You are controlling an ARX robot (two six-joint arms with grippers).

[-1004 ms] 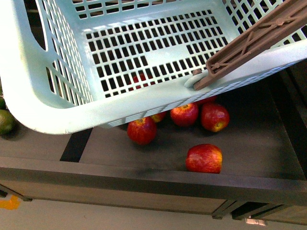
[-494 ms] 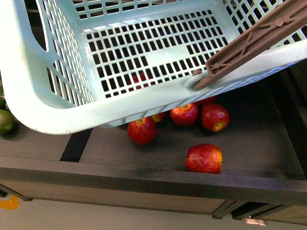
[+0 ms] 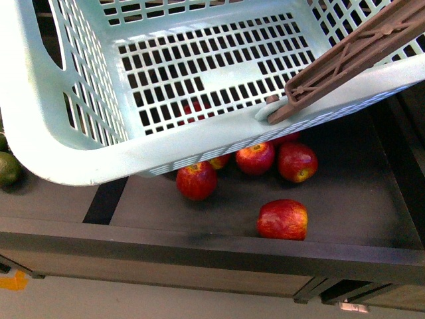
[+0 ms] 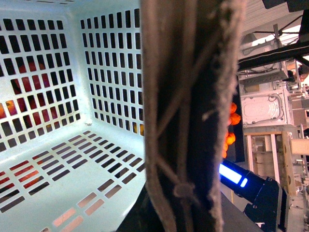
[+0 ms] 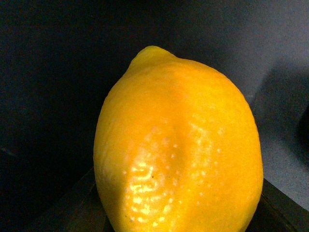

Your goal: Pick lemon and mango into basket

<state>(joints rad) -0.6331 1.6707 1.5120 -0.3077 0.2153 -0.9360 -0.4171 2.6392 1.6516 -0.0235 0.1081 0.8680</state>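
Okay, front view, left to right. A green fruit (image 3: pixel 6 169) sits at the 9 o'clock edge, on the dark shelf (image 3: pixel 358 199). The aqua basket (image 3: pixel 60 126) fills the frame from 9 through 12 to 2 o'clock. It is tilted, and its near rim hangs over the shelf. Under that rim you get red apples. One apple (image 3: pixel 196 181) is near 6 o'clock, and a pair (image 3: pixel 255 158) sits side by side just past it. A lone apple (image 3: pixel 283 219) lies at 5 o'clock, apart from the rest. More red shows through the basket's floor slots. The brown handle (image 3: pixel 352 56) crosses the rim at 2 o'clock.

In the left wrist view you see the basket's slotted walls and floor, with the handle blurred across the middle, very close. The left gripper's dark fingertips show at the bottom edge, on both sides of the handle, but you can't tell whether they have it clamped.

In the right wrist view the lemon (image 5: pixel 178 145) fills the frame, nub end at 12 o'clock, against a dark background. You see it in this view only. Dim dark shapes flank its base, too dark to read. You can't tell whether the right gripper has it clamped.
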